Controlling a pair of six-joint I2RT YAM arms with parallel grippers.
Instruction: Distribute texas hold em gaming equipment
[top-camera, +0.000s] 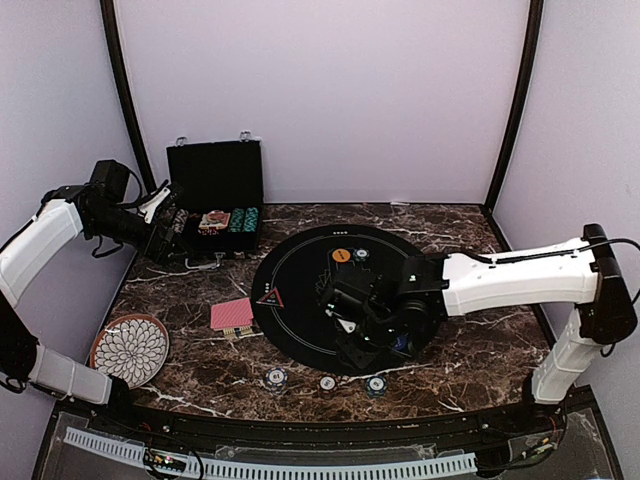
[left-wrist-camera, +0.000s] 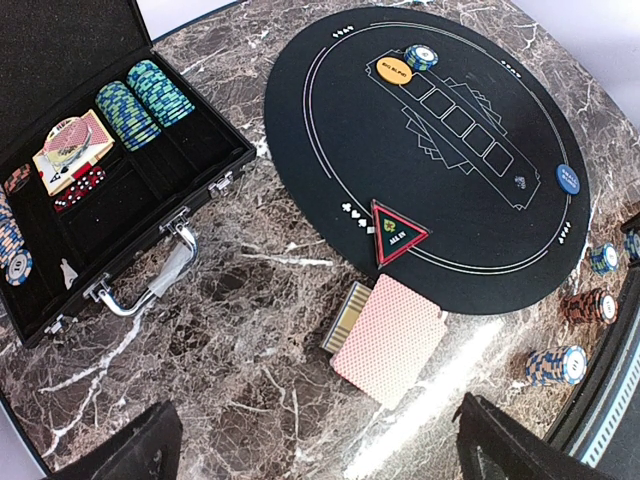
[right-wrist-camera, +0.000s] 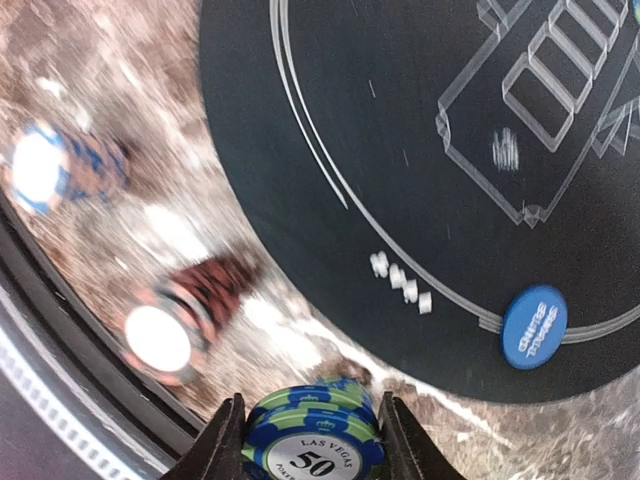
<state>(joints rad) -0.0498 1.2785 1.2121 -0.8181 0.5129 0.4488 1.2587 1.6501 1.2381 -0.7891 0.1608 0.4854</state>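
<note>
My right gripper is shut on a blue-and-green chip stack marked 50, low over the marble by the near edge of the round black mat. A red chip stack and a blue-and-orange stack stand to its left. A blue button, an orange button, a chip stack and the triangle marker lie on the mat. The red-backed cards lie beside the mat. My left gripper is open and empty, high near the case.
The open black case holds more chip stacks and cards at the back left. A flower-patterned plate sits at the front left. My right arm reaches across the mat from the right. The table's raised front rim runs close in front of the chip stacks.
</note>
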